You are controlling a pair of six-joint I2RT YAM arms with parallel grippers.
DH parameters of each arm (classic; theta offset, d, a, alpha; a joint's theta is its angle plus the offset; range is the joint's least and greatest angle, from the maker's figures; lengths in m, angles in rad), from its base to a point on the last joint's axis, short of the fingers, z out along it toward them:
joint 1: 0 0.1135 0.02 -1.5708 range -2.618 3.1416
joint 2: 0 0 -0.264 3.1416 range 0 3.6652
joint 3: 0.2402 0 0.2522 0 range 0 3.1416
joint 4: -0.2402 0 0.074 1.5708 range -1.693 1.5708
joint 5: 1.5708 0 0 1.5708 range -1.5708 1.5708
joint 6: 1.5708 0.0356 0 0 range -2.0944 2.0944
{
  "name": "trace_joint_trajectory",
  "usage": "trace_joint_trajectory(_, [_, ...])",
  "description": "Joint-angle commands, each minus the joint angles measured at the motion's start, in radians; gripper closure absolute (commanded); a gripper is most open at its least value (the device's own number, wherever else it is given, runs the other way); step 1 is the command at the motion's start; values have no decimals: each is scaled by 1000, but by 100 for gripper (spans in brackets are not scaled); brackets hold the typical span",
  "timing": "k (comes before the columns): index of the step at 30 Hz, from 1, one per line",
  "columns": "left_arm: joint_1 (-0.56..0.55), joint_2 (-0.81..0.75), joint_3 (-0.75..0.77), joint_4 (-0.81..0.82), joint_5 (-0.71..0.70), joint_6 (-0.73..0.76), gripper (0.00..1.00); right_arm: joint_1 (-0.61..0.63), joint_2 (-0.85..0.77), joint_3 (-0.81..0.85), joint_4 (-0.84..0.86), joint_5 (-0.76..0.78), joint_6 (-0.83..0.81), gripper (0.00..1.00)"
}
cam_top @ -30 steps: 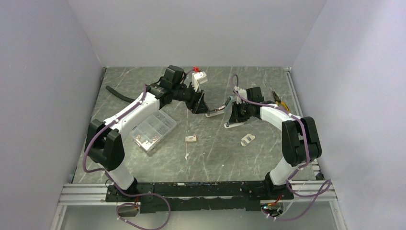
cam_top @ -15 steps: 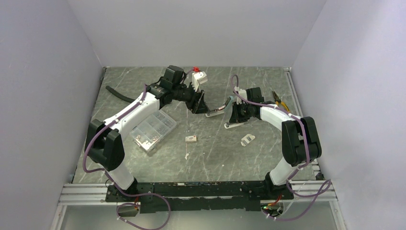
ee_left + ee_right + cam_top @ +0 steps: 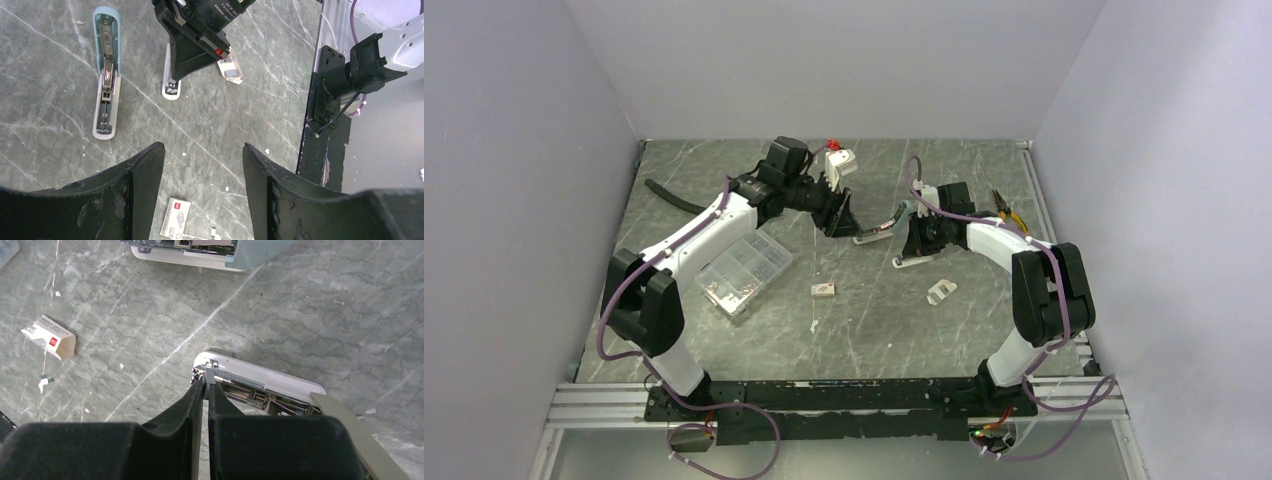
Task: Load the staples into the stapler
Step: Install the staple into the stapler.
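Left gripper (image 3: 202, 150): fingers (image 3: 142, 185) spread wide, nothing between them. It hangs above the table (image 3: 225, 125) and touches nothing.

Box (image 3: 175, 216): it lies flat on the table with its red mark up. In the left wrist view it shows in the gap between the two spread fingers, closer to the finger on the picture's left, and it is clear of both. From above, it sits on the base side of both grippers, left of the right one and well apart from each.

Right gripper (image 3: 205, 387): fingers (image 3: 187, 407) pressed together, with only a thin slit between them. The tips rest at the front end of the white stapler (image 3: 262, 381), right at a small metal part there. We cannot tell whether they pinch that part or only touch it. The white stapler lies open, its tray exposed beside the fingers.

From the right fingers, the box lies well off to the picture's left, apart from the tips, with one flap end open toward them.

Blue stapler (image 3: 106, 75): it lies opened with its top raised and its metal channel up. It is ahead of the left fingers, beside the white stapler and not touching it. It also lies just beyond the right fingertips.

Case (image 3: 744, 272): it sits behind the left fingers, beside the left arm.
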Motion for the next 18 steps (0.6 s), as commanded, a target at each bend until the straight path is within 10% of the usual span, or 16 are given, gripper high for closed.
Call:
trace_joint_trajectory(1, [3,-19,21,15,23,1,36,6,5,-6,13,16,-12,100])
trace_joint_trajectory(18, [4,-27,16,14,17,8,36,6,-6,-14,-26,-31,-55,100])
